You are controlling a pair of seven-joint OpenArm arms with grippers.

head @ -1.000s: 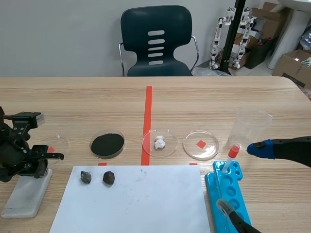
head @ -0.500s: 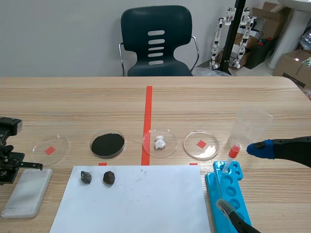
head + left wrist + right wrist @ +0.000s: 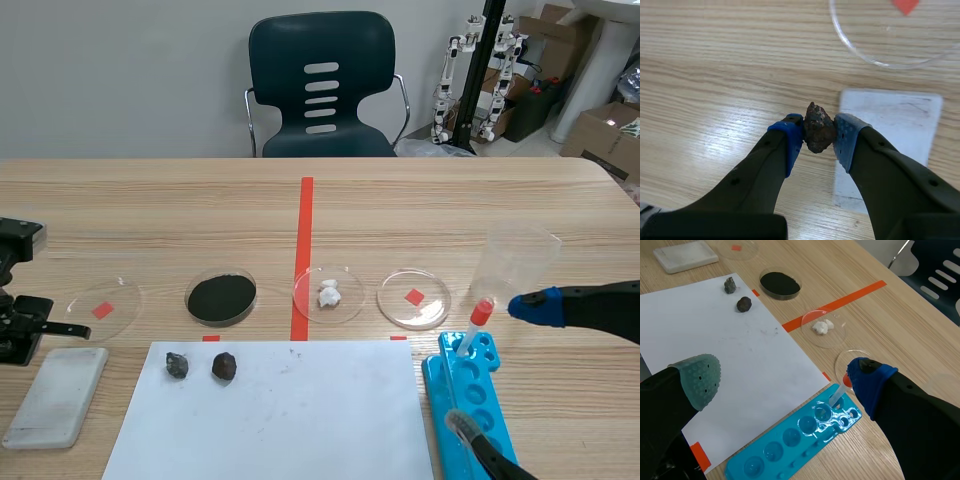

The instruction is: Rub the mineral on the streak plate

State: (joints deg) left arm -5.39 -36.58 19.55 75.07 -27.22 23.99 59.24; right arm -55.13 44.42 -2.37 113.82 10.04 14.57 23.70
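Mineral (image 3: 818,134), a rough brown lump, is being pinched between the two blue pads of the left gripper (image 3: 817,141), which is clamping it firmly from both sides. The lump is hanging over the wooden tabletop (image 3: 715,75), just beside an edge of the streak plate (image 3: 890,145), a flat white rectangular tile, and is not resting on the tile's face. Just beyond the tile an empty clear dish (image 3: 880,45) is lying (a red tape mark is showing through it). The right gripper (image 3: 784,380) is hovering with its fingers spread wide and nothing between them, above a blue well tray (image 3: 795,440) with a red-capped dropper (image 3: 840,390) leaning in it. A white paper sheet (image 3: 270,410) is lying at the middle, carrying two dark rocks (image 3: 177,365) side by side. Behind it a dish of black powder (image 3: 221,297) and a dish of white lumps (image 3: 328,293) are sitting in a row.
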